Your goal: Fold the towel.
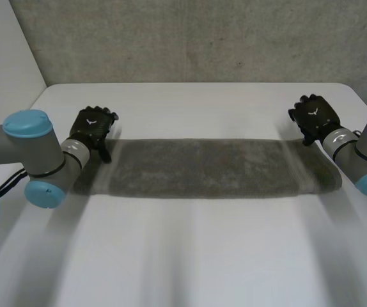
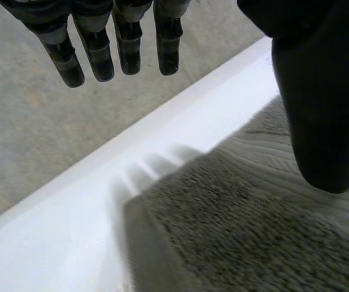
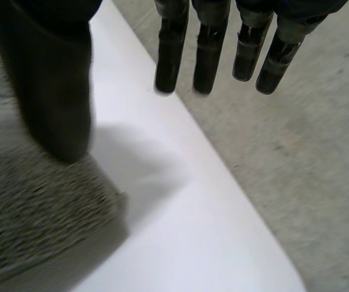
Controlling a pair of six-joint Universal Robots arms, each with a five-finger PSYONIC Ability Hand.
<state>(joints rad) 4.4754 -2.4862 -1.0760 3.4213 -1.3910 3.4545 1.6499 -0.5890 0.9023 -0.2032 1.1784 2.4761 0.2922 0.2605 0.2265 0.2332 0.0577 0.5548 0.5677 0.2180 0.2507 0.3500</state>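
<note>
A grey towel [image 1: 203, 167] lies flat as a long strip across the white table [image 1: 190, 249]. My left hand [image 1: 91, 128] hovers at the towel's left end, fingers [image 2: 114, 45] straight and thumb [image 2: 323, 103] apart over the towel's far corner [image 2: 235, 213], holding nothing. My right hand [image 1: 314, 116] hangs at the right end, by the far corner. Its fingers [image 3: 211, 48] are straight, its thumb [image 3: 56, 91] is over the towel's corner [image 3: 47, 213], and nothing is pinched.
The table's far edge [image 1: 196, 84] runs just behind both hands, with a concrete wall [image 1: 190, 38] beyond it. Grey floor [image 3: 296, 152] lies past the table's right corner. Bare white tabletop lies in front of the towel.
</note>
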